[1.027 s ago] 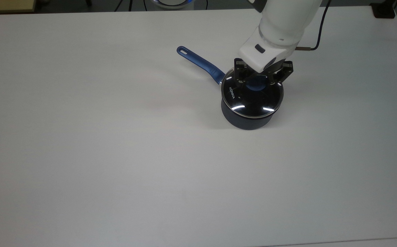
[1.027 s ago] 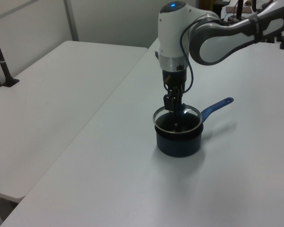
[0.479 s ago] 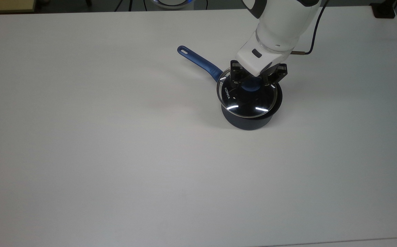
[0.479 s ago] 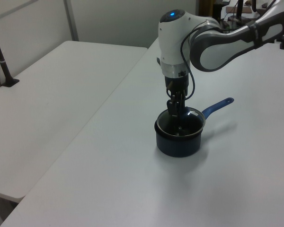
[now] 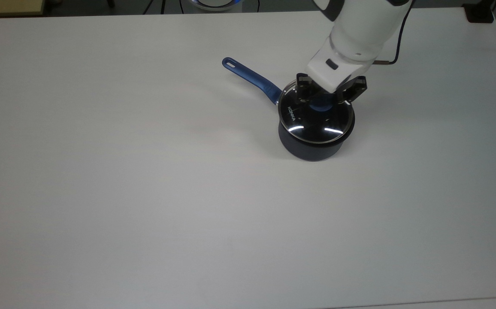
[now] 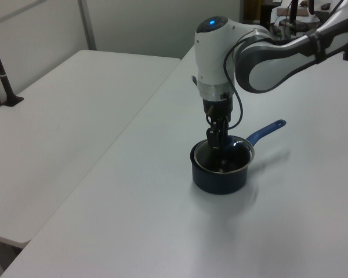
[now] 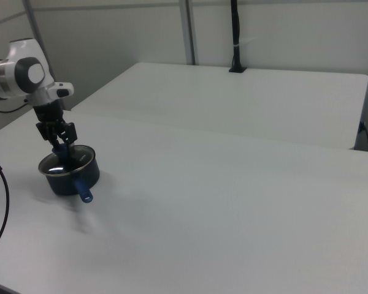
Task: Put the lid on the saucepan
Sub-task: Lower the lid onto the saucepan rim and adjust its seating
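Observation:
The dark blue saucepan (image 5: 312, 150) stands on the white table (image 5: 145, 193), its blue handle (image 5: 252, 79) pointing to the top view's upper left. The glass lid (image 5: 316, 124) is held off-centre at the pan's rim. My gripper (image 5: 324, 99) comes down from above, its fingers flanking the lid's blue knob (image 5: 322, 104) and shut on it. In the left view the gripper (image 6: 216, 142) stands upright over the lid (image 6: 232, 157) and saucepan (image 6: 220, 179). In the right view the saucepan (image 7: 70, 180) sits at the far left under the gripper (image 7: 60, 147).
A black cable (image 5: 396, 47) hangs beside the arm's wrist. A second white table (image 6: 64, 116) adjoins on the left view's left, with a black pole (image 6: 3, 75) on it. Wide bare tabletop surrounds the pan.
The lid, held off-centre and slightly raised over the pan a second ago, has shifted with the gripper and is now lower but still off-centre.

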{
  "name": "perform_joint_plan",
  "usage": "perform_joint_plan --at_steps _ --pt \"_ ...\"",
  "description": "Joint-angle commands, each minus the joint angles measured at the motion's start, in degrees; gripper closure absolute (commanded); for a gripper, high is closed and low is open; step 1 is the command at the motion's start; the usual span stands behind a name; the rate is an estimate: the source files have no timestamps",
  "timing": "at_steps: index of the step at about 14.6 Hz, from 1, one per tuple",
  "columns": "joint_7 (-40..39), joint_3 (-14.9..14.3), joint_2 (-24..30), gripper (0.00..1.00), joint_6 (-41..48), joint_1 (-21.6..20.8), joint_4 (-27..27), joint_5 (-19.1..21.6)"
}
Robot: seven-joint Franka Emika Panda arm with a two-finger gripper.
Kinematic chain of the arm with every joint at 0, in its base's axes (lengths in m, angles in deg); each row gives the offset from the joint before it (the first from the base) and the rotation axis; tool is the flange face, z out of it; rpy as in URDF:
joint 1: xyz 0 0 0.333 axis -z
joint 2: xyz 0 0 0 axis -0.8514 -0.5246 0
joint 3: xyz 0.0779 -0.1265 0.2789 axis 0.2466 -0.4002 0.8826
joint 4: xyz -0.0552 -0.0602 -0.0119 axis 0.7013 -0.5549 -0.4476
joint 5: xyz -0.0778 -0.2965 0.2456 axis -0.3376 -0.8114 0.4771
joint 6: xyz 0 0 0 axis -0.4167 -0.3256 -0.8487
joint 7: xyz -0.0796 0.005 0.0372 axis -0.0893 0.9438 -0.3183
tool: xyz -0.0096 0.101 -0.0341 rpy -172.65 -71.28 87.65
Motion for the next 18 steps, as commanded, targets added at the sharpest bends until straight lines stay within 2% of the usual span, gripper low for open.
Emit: perform_joint_plan --at_steps 1,10,11,12,13,14,18 --pt "2.88 -0.82 1.11 0.58 0.08 -1.94 1.85 -0.56" --pt "3.59 -1.17 0.14 0.58 -2.82 -1.32 1.5 -0.65" --pt "3.68 -1.17 0.14 0.54 -2.82 -1.32 1.5 -0.56" --pt "3.94 -1.17 0.14 0.33 -2.82 -1.32 1.5 -0.56" --pt "3.94 -1.17 0.14 0.05 -2.74 -1.32 1.5 -0.56" --pt "3.94 -1.26 0.14 0.0 -2.74 -1.32 1.5 -0.56" --pt "3.42 -1.26 0.84 0.0 -2.12 -0.27 1.24 -0.21"
